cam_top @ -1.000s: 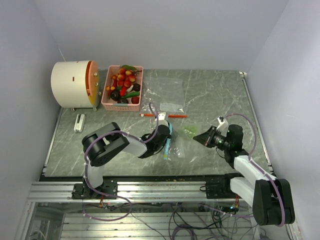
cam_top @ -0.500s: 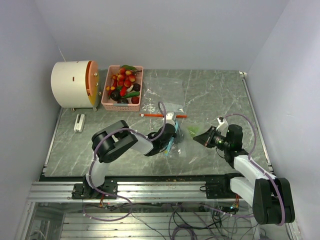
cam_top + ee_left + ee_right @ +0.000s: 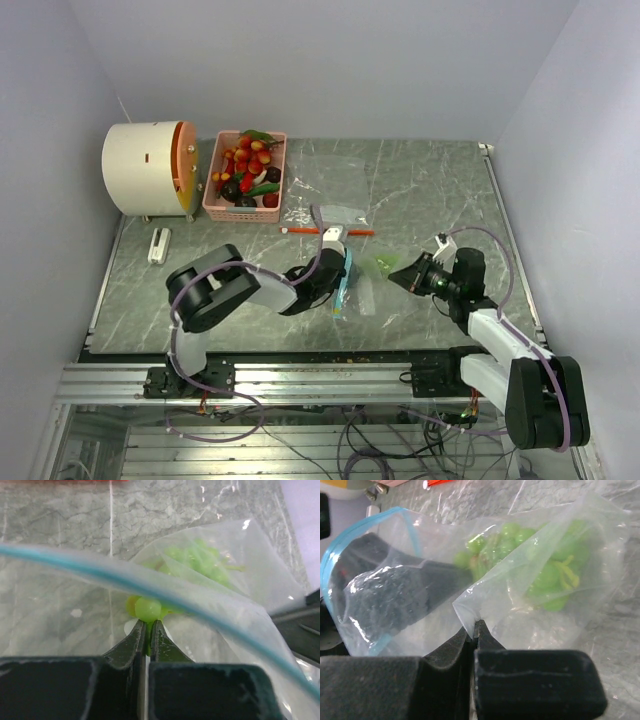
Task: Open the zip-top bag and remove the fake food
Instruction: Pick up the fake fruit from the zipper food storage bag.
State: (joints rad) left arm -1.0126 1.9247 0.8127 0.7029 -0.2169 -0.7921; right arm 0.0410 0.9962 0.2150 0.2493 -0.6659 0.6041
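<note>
Sitting inside the zip-top bag (image 3: 358,292) past its blue-edged mouth, the left tool (image 3: 148,626) is pinched together on a green bit of the fake grapes (image 3: 197,560), which lie in the bag at the middle of the bench (image 3: 430,190). The right tool (image 3: 475,625), at 3 o'clock of the bag, is clamped on its clear film. More fake food (image 3: 245,170) fills the pink basket (image 3: 212,200) at 11 o'clock, just beside a white drum (image 3: 140,168). A red stick (image 3: 298,230) and another clear bag (image 3: 340,213) lie at 12 o'clock of the left arm.

Clear bag (image 3: 600,535) with a blue zip edge, pale green grapes (image 3: 555,577), grey marbled worktop (image 3: 430,190), pink basket (image 3: 240,215).
</note>
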